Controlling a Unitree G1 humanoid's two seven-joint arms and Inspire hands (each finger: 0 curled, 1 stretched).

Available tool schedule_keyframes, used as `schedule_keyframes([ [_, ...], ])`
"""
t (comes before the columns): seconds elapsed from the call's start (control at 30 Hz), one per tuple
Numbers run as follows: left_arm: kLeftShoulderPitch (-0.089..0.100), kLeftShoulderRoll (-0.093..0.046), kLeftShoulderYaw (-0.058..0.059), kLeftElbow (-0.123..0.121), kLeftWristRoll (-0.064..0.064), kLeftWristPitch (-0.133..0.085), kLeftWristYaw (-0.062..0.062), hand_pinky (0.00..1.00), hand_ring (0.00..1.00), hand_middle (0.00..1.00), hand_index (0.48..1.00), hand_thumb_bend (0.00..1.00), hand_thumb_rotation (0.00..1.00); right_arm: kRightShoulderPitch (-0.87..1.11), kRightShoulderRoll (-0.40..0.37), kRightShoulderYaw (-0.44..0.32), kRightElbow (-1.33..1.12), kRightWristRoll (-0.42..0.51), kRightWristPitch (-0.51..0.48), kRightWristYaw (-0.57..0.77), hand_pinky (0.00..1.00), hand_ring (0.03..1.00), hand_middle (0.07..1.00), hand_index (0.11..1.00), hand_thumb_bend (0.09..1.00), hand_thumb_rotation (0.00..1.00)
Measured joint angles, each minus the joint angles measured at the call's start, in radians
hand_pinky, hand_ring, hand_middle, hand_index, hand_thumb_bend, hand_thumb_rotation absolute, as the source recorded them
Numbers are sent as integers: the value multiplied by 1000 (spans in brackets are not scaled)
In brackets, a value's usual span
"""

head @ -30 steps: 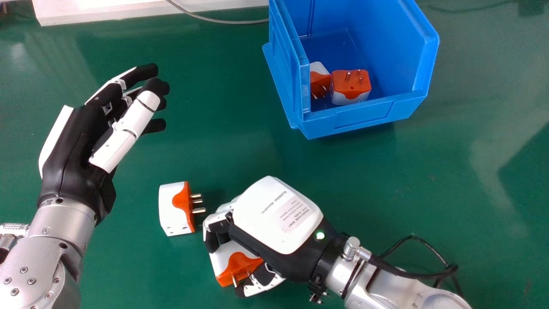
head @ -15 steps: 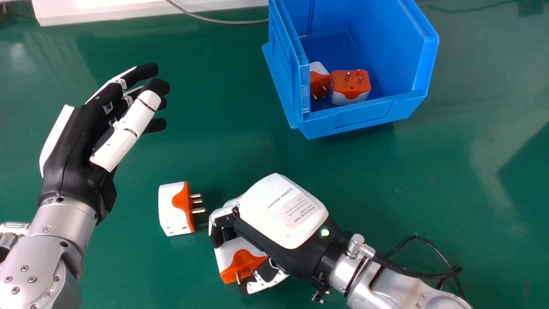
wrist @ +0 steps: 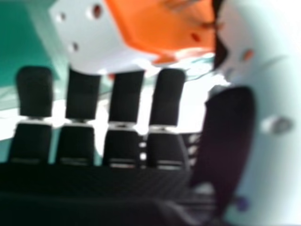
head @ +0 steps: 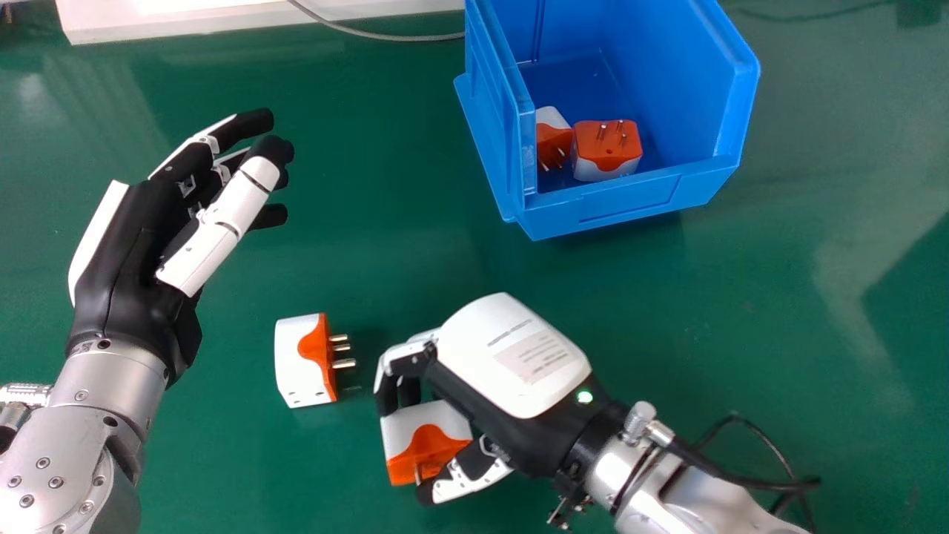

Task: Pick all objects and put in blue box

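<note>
Plug adapter, white with an orange pronged end, held in the right robot hand. The fingers curl over its white body and the thumb closes from the near side beside the orange end, so that the adapter is clamped between them. This opposed hold probably serves to keep the blocky casing from turning during the carry. One metal prong shows beside the thumb; whether the adapter is clear of the worktop cannot be told.

A loose adapter lies on the worktop to the left of the right robot hand, just beyond its fingers, with its prongs toward that hand. The left robot hand lies beyond this piece and farther left, its fingers apart and relaxed, holding nothing; it presumably takes no part in this pick.

The blue box stands on the worktop beyond the right robot hand and somewhat to its right, its low wall toward the hand, which should ease entry. Inside, near that wall, rest a prongs-up adapter and a partly hidden adapter. The step in hand is judged to be the transfer of the held piece; it calls for a lift high enough to pass the wall, since a low path could knock the casing against it. The loose piece would then remain.
</note>
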Motion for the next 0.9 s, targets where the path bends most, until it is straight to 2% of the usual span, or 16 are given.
schedule_keyframes([
  [0.23,0,0,0,-8,0,7,-1,756,819,797,820,502,543,116,16,-44,-178,17,103,67,343,427,518,508,499,0],
  [0.47,0,0,1,-10,-1,9,-3,756,819,796,819,512,546,187,36,-80,-329,66,166,130,349,432,514,494,498,0],
  [0.9,1,0,4,-11,-2,11,-6,754,818,794,818,515,548,282,69,-119,-486,91,231,175,348,435,508,496,497,0],
])
